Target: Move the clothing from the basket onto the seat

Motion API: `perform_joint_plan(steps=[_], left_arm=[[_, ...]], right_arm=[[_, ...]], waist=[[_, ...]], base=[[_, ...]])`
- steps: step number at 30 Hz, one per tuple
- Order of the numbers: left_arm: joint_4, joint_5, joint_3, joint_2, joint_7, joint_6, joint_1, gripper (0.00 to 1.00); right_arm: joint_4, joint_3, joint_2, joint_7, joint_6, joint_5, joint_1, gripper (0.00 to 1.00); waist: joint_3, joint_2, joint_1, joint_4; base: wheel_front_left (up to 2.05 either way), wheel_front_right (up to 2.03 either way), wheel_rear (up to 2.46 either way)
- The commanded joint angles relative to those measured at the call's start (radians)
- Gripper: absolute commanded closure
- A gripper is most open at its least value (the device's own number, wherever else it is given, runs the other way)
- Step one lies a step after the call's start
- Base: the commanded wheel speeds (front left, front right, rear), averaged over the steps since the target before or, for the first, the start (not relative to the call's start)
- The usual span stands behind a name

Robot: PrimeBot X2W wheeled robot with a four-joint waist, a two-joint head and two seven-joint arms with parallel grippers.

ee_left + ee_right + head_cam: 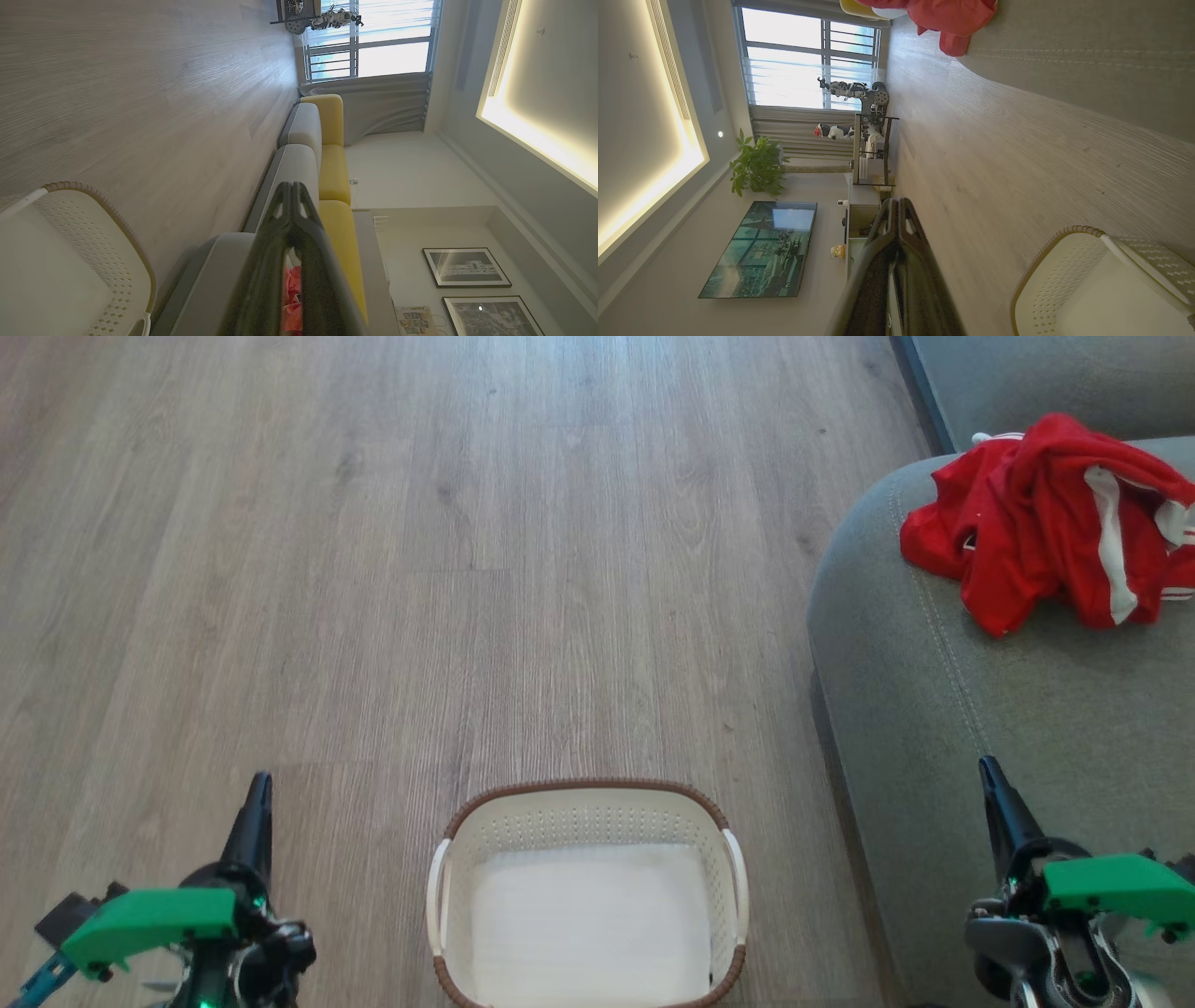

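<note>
Wood-plank floor (pixel 467 569) runs across the head view. Left tool (pixel 259 798), lower left of the frame: fingers pressed together, nothing between them. Right tool (pixel 992 784), lower right: same, clenched and carrying nothing. Both hang clear of the work, which I read as the job being done. Between them, bottom centre, the basket (pixel 586 787) shows a bare pale bottom, so there's no more to lift out. Upper right, the clothing (pixel 1036 513) sits heaped on the seat (pixel 934 709), back from its rounded edge, so it shouldn't slide off. Count: two tools, one basket, one seat, one red heap with white stripes; I can't separate the garments in it.
</note>
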Motion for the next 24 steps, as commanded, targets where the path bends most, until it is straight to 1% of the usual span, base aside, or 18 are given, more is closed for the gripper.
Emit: perform_joint_plan(steps=[1, 8, 24], left_arm=[[-0.026, -0.031, 0.043, 0.004, 0.010, -0.014, -0.067, 1.00], [-0.024, -0.098, 0.062, -0.003, 0.030, -0.033, -0.083, 1.00], [-0.024, -0.097, 0.064, -0.004, 0.031, -0.033, -0.083, 1.00]], right_arm=[[-0.042, 0.015, -0.004, 0.013, 0.000, 0.033, -0.064, 1.00], [-0.049, 0.007, -0.004, 0.033, 0.000, 0.108, -0.071, 1.00], [-0.049, 0.007, -0.004, 0.033, 0.000, 0.108, -0.071, 1.00]], waist=[[0.001, -0.0001, 0.0000, -0.001], [0.003, -0.0001, 0.0000, -0.004], [0.003, -0.0001, 0.0000, -0.004]], base=[[0.00, 0.00, 0.00], [0.00, 0.00, 0.00], [0.00, 0.00, 0.00]])
